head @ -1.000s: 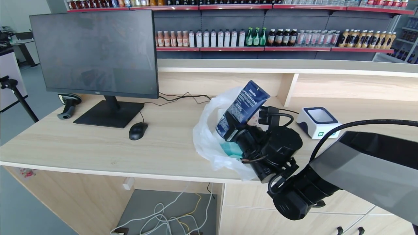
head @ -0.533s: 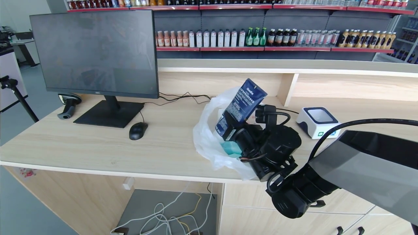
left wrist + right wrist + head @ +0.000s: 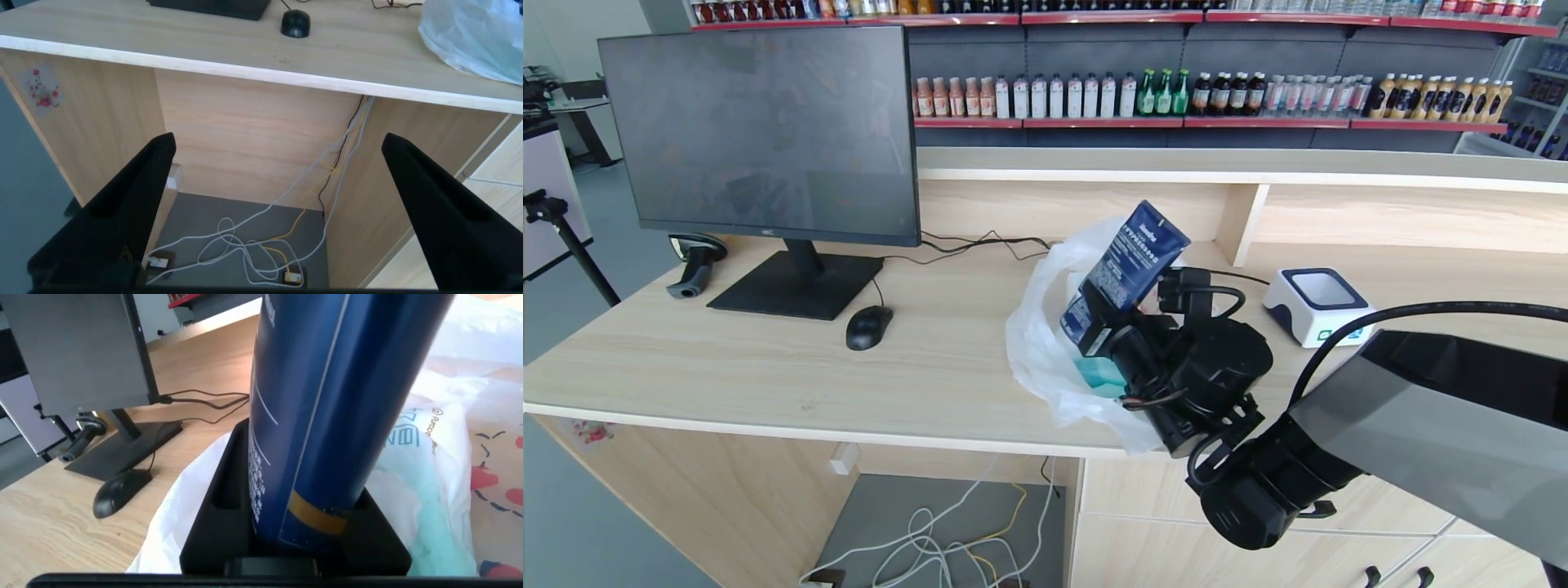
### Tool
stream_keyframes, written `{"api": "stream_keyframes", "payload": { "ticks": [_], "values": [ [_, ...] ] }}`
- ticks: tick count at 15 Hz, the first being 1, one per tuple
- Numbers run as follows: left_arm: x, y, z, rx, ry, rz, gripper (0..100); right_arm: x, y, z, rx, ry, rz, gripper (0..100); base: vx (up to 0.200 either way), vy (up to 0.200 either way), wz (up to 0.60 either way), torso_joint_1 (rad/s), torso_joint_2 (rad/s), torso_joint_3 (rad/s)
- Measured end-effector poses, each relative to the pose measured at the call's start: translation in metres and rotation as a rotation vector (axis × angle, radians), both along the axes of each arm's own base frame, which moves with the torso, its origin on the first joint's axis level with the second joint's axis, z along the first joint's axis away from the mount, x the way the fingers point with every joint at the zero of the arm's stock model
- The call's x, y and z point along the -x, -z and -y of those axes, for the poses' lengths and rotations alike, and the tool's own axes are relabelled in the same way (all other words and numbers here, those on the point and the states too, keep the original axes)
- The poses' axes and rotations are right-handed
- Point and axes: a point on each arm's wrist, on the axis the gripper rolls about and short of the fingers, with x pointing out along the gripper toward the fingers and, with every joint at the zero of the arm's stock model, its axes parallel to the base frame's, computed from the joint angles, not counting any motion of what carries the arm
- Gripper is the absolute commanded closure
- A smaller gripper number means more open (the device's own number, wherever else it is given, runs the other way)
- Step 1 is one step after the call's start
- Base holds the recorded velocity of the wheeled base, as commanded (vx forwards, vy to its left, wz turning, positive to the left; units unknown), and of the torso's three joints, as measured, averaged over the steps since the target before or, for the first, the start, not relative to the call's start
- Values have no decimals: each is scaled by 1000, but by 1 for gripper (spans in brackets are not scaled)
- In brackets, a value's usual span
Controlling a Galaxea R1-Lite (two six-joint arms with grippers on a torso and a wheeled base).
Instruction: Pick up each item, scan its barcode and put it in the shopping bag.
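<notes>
My right gripper (image 3: 1109,325) is shut on a dark blue pouch (image 3: 1125,269), holding it tilted above the open mouth of the white plastic shopping bag (image 3: 1045,343) on the counter. In the right wrist view the blue pouch (image 3: 335,416) stands between the black fingers (image 3: 229,514), with the shopping bag (image 3: 441,457) just beyond it. A teal item (image 3: 1098,376) lies inside the bag. The white barcode scanner (image 3: 1319,306) sits to the right of the bag. My left gripper (image 3: 278,204) hangs open below the counter's front edge, with nothing between its fingers.
A monitor (image 3: 760,131) on its stand, a black mouse (image 3: 867,327) and a hand-held scanner (image 3: 693,265) occupy the counter's left half. Cables (image 3: 980,241) run behind the bag. A raised wooden shelf (image 3: 1241,175) borders the back. Cables (image 3: 270,245) lie on the floor under the counter.
The right gripper with the pouch has barely moved; it stays over the bag's mouth.
</notes>
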Motion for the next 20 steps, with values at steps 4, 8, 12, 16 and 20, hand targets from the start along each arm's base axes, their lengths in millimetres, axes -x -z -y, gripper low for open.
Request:
{"api": "stream_keyframes", "payload": {
  "ticks": [4, 8, 12, 16, 20],
  "values": [
    [0, 0, 0, 0, 0, 0, 0, -1, 4, -1, 5, 1, -9, 100, 0, 0, 0, 0, 0, 0],
    [0, 0, 0, 0, 0, -1, 0, -3, 8, 0, 18, 7, -25, 0, 0, 0, 0, 0, 0, 0],
    [0, 0, 0, 0, 0, -1, 0, -2, 8, -1, 13, 3, -18, 0, 0, 0, 0, 0, 0, 0],
    [0, 0, 0, 0, 0, 0, 0, -3, 5, -1, 8, 4, -10, 0, 0, 0, 0, 0, 0, 0],
    [0, 0, 0, 0, 0, 0, 0, 8, -7, 7, 10, 4, -8, 0, 0, 0, 0, 0, 0, 0]
  ]
}}
